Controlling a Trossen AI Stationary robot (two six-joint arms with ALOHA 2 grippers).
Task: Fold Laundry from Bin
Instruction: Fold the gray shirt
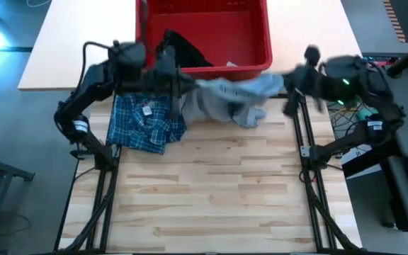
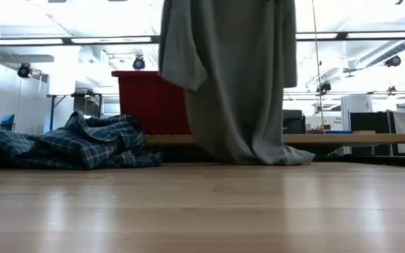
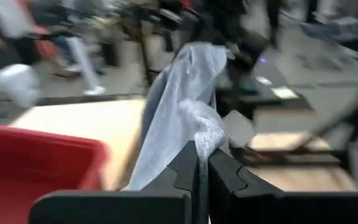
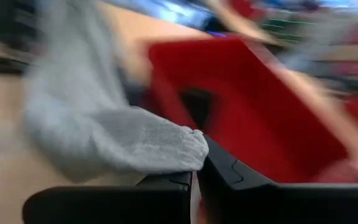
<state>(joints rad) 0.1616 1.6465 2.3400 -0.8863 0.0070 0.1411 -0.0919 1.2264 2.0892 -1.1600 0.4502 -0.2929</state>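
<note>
The soft light grey T-shirt [image 1: 236,95] hangs stretched between the two arms just in front of the red rectangular plastic bin [image 1: 257,53], its lower part draping down to the table; in the low view its hem pools on the wood. The left gripper [image 3: 202,163] is pinched closed on one bunched edge of the grey cloth, and the right gripper [image 4: 196,177] is pinched closed on another edge, so the shirt is lifted but not yet laid flat.

Just beside it, on the left arm's side, the blue-and-white plaid button shirt [image 1: 146,124] lies in a crumpled heap on the table, out of the bin but not folded. A small black garment [image 1: 183,49] is draped inside the bin near its front wall. My judgement: the task is early. Two pieces are out, one remains in the bin, and nothing is folded; the grey shirt has to be spread and folded, then the plaid, then the black one.

The light butcher-block wooden table [image 1: 211,191] is bare in its near half. Beyond it, the low view shows a bright workshop with ceiling strip lights [image 2: 111,40], white walls and other benches.
</note>
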